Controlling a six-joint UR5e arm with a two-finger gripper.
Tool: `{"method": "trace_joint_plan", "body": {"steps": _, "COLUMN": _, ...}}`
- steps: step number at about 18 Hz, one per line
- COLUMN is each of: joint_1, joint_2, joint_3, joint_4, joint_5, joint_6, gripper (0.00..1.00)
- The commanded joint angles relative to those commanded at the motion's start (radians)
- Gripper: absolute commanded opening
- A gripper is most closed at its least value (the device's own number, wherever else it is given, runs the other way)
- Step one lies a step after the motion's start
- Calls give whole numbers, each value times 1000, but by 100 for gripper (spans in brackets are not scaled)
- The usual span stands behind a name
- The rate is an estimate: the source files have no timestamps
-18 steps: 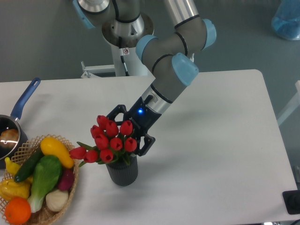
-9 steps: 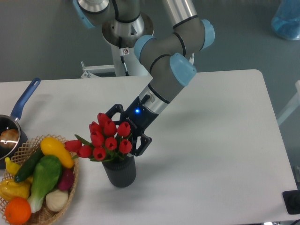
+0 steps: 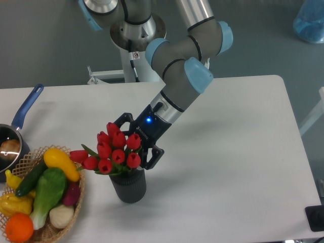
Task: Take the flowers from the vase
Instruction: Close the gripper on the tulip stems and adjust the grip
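The flowers [image 3: 115, 149], a bunch of red tulip buds with green leaves, stand in the dark grey ribbed vase [image 3: 129, 186] near the table's front, left of centre. One bud leans out left toward the basket. My gripper [image 3: 130, 146] reaches down from the upper right and sits around the bunch just above the vase's mouth. Its black finger links show on either side of the buds. The fingertips are hidden behind the buds, and the jaws appear open around the stems. The stems' lower ends are inside the vase.
A wicker basket [image 3: 80, 198] of vegetables and fruit stands just left of the vase. A blue-handled saucepan [image 3: 26, 109] sits at the left edge. The arm's base [image 3: 136, 30] is behind the table. A blue object [image 3: 310, 20] is at the far upper right.
The gripper and the flowers shifted slightly left over the last second, and the vase slid a little left with them. Almost nothing moved in the last half second.
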Motion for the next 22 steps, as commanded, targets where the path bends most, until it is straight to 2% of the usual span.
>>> {"method": "trace_joint_plan", "body": {"steps": 7, "joint_1": -5, "joint_2": -5, "joint_3": 6, "joint_4": 0, "joint_5": -6, "joint_6": 2, "gripper": 98}}
{"method": "trace_joint_plan", "body": {"steps": 8, "joint_1": -5, "joint_2": -5, "joint_3": 11, "joint_4": -2, "joint_5": -6, "joint_6": 0, "gripper": 91}}
{"method": "trace_joint_plan", "body": {"steps": 12, "joint_1": -3, "joint_2": -5, "joint_3": 28, "joint_4": -3, "joint_5": -6, "joint_6": -14, "gripper": 52}}
{"method": "trace_joint_plan", "body": {"steps": 13, "joint_1": -2, "joint_2": -5, "joint_3": 28, "joint_4": -3, "joint_5": -6, "joint_6": -15, "gripper": 45}}
{"method": "trace_joint_plan", "body": {"steps": 15, "joint_1": 0, "joint_2": -5, "joint_3": 28, "joint_4": -3, "joint_5": -5, "joint_6": -15, "gripper": 38}}
{"method": "trace_joint_plan", "body": {"steps": 18, "joint_1": 2, "joint_2": -5, "joint_3": 32, "joint_4": -2, "joint_5": -2, "joint_6": -14, "gripper": 33}}
{"method": "trace_joint_plan", "body": {"steps": 22, "joint_1": 5, "joint_2": -5, "joint_3": 35, "joint_4": -3, "joint_5": -5, "joint_6": -15, "gripper": 32}}
